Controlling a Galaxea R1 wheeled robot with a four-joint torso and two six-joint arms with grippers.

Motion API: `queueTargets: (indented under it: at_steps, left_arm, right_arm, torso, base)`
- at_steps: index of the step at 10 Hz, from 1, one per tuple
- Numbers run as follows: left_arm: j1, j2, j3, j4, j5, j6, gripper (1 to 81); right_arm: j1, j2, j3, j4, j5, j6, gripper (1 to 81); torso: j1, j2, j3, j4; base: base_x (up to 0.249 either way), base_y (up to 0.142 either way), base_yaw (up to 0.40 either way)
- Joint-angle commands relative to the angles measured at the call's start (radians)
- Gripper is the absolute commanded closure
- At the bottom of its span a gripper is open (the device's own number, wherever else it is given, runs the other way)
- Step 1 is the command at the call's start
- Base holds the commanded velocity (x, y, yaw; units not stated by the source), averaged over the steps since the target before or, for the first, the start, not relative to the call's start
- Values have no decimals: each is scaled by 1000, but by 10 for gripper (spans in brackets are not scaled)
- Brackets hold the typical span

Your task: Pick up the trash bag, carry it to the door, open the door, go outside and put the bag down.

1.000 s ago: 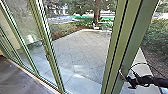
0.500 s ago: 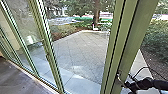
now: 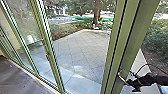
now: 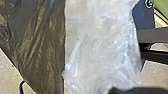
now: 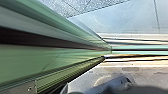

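Paved yard: pale slabs, outside, beyond the green post.
Green post: tall, thick, grooved; landmark.
Glass panels: green-framed row, left of post.
Indoor floor: dark, left of post, inside the glass.
Shrubs: leafy bed, right of post.
Tree trunk: upright, left of post, past the yard.
Trash bag: dark wrinkled plastic, close to left wrist camera; place relative to post, can't tell.
Clear plastic: crumpled, see-through, right against the dark plastic; same bag or separate, can't tell.
Bag contents: can't make out.
Right arm: black, right of post, reaching toward it.
Right gripper: at post's lower part; spread or pressed together, can't tell.
Left gripper: spread, pressed together or pinching the bag, can't tell.
Curved fitting: light, slim, on or against post, near right gripper.
Cable: thin, dark, looped, right of post, above right arm.
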Motion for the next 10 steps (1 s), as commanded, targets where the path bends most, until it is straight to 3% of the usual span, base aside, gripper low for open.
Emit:
queueTargets:
  at_steps: [1,4,5,7,10]
  left_arm:
    - [-14,-3,6,6,67,3,811]
    - [-11,2,6,8,65,6,811]
    - [-12,2,6,8,65,6,811]
    - [-11,6,6,8,65,7,811]
    - [-12,6,6,6,67,7,811]
  right_arm:
    - [361,-97,-24,-209,102,-14,10]
    - [391,-147,33,-221,101,-16,10]
    - [420,-166,65,-265,94,-14,10]
    - [473,-209,147,-386,-19,-14,10]
    - [506,-252,178,-436,-41,-13,10]
  torso:
    - [0,0,0,0]
    - [1,0,0,0]
    - [1,1,0,0]
    - [2,1,0,1]
    - [3,2,0,1]
  base:
    - [0,0,0]
    - [0,0,0]
    - [0,0,0]
    - [0,0,0]
    - [0,0,0]
